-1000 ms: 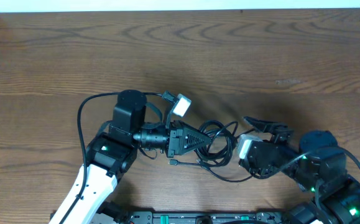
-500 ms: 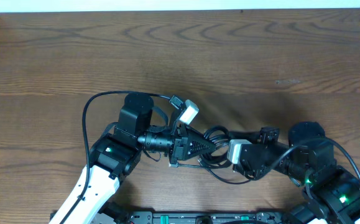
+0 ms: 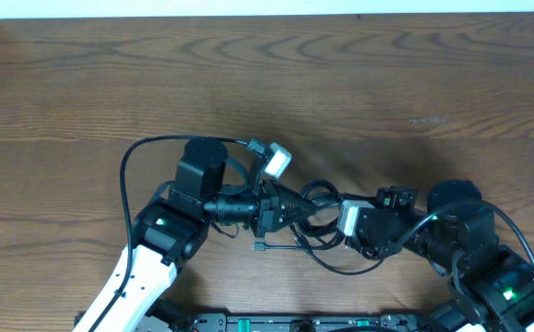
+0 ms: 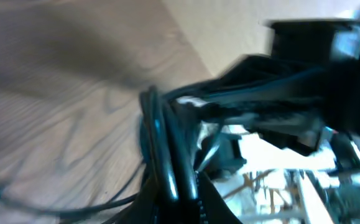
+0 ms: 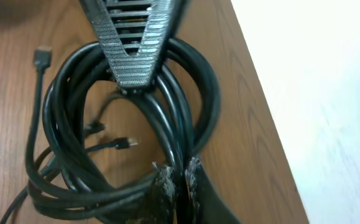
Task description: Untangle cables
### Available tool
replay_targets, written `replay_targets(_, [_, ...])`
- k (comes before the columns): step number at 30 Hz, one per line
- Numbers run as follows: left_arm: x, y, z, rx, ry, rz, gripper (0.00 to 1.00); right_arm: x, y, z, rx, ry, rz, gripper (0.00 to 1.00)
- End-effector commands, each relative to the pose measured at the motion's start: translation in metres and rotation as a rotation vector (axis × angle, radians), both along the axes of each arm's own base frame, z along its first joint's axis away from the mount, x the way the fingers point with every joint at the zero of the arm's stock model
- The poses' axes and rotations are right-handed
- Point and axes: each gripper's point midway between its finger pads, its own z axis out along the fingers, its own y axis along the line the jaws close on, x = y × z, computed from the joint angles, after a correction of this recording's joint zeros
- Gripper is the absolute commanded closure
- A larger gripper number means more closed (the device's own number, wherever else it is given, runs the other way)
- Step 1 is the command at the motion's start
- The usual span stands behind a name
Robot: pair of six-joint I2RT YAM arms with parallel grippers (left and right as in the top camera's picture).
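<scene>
Black cables [image 5: 164, 121]: loose coil, near-centre of table [image 3: 340, 83], between both arms. I see left gripper [image 5: 133, 84] clamped on coil's left side, right gripper [image 5: 178, 177] shut beside strands at right side. One plug [image 3: 260, 246] hangs free above wood, near-left of coil.

Overhead top-down; 2 wrist views close on cables [image 5: 167, 127]
</scene>
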Motion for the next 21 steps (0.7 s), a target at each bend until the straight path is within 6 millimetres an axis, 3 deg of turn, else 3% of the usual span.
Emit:
replay_targets(1, [0.028, 0.016, -0.005, 0.057, 0.105, 0.203, 0.93, 0.014, -0.013, 0.010, 0.065, 0.030, -0.144, 0.99])
replay_targets(9, [0.041, 0.036, -0.014, 0.080, 0.177, 0.292, 0.93, 0.032, -0.035, 0.029, 0.228, 0.082, -0.332, 0.99])
replay_targets(16, [0.042, 0.036, -0.014, 0.083, 0.175, 0.298, 0.93, 0.056, -0.077, 0.028, 0.426, 0.232, -0.665, 0.99])
replay_targets(21, [0.042, 0.036, -0.015, 0.083, 0.175, 0.299, 0.93, 0.060, -0.090, 0.028, 0.463, 0.253, -0.724, 0.99])
